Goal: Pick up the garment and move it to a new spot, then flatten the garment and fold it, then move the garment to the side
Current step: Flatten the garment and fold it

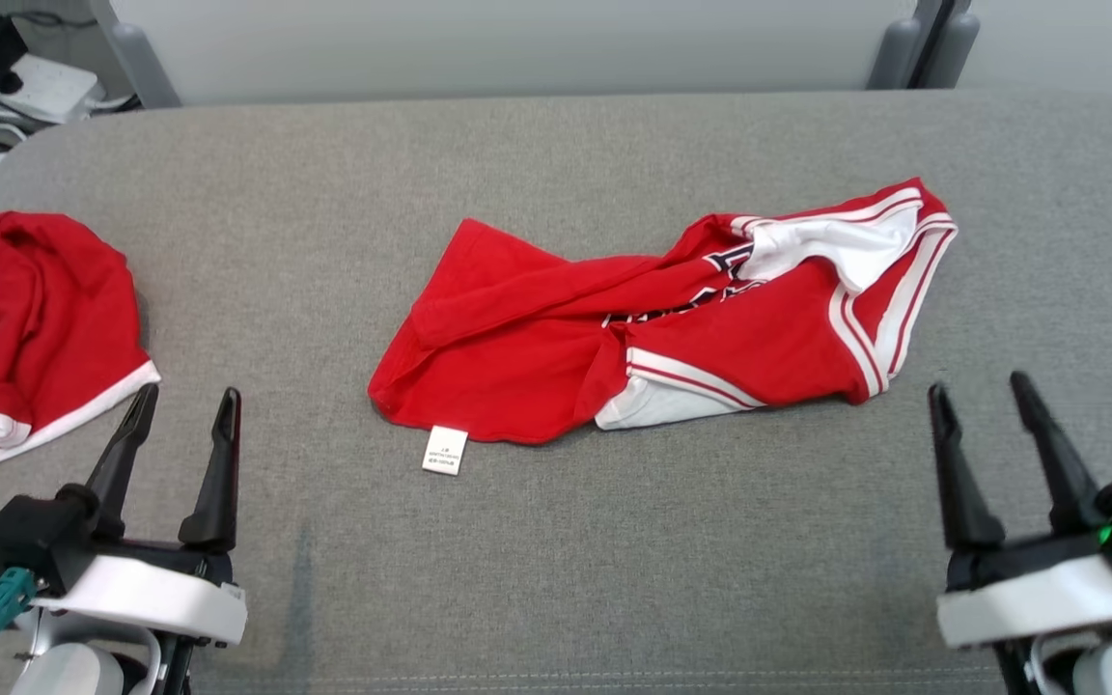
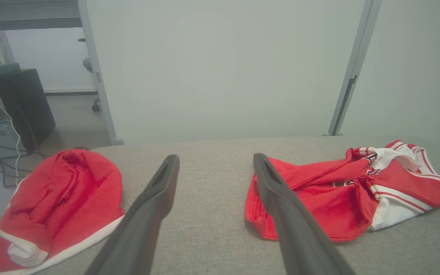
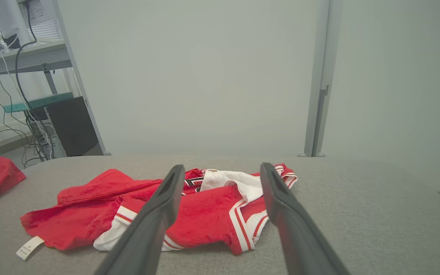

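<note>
Two spread, empty pincers, left pincer [image 1: 189, 396] and right pincer [image 1: 978, 386], face the crumpled red-and-white jersey garment [image 1: 517, 357] lying ahead between them on the grey cloth tabletop [image 1: 556, 560]; light and limp, it likely wants pinching at the striped corner [image 1: 865, 381] nearest the right pincer.

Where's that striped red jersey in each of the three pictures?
Head view: jersey in the middle.
Left wrist view: jersey at the right.
Right wrist view: jersey at lower middle.
Shared landmark: other red garment, at the left in every view.
</note>
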You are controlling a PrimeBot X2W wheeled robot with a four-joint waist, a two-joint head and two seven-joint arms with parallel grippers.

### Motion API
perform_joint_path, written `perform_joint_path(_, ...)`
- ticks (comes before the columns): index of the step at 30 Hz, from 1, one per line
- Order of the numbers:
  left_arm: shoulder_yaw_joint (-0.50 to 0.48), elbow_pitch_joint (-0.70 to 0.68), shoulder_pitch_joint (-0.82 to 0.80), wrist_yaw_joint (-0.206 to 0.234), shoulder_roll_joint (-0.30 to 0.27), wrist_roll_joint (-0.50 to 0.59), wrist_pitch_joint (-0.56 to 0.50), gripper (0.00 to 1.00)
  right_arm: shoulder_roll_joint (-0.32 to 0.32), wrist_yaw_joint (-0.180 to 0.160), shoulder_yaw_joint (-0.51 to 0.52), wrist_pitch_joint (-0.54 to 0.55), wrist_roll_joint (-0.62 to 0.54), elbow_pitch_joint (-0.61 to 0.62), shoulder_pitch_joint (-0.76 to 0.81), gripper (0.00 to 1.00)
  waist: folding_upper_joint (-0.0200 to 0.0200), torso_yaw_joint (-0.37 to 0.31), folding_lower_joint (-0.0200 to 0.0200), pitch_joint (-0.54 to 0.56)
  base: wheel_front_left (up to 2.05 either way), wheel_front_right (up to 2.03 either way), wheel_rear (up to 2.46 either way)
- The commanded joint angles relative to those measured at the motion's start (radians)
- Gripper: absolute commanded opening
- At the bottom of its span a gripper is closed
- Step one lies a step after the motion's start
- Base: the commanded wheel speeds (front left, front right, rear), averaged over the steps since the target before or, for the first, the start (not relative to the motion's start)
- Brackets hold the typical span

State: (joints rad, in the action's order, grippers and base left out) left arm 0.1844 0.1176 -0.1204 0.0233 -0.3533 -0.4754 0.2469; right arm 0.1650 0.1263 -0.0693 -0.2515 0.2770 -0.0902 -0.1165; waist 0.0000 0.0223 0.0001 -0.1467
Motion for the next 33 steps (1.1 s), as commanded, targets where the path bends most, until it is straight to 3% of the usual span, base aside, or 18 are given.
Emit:
perform_joint_path(1,-0.042,-0.017,-0.01,0.014,-0.036,0.004,0.001,1.0,-0.006,0.004,-0.025,-0.01,-0.035,0.049,0.034,1.0,0.0,-0.007,0.0,0.029,0.0,0.0,0.0)
perform_joint_path(16,-0.058,-0.054,0.077,0.061,-0.064,-0.002,-0.04,1.0,-0.085,0.004,-0.029,-0.01,-0.149,0.128,0.207,1.0,0.0,-0.024,0.0,0.081,0.0,0.0,0.0)
perform_joint_path(33,-0.054,-0.111,0.089,0.092,-0.059,-0.016,-0.064,1.0,-0.092,0.004,-0.022,-0.01,-0.157,0.136,0.199,1.0,0.0,-0.002,0.0,0.059,0.0,0.0,0.0)
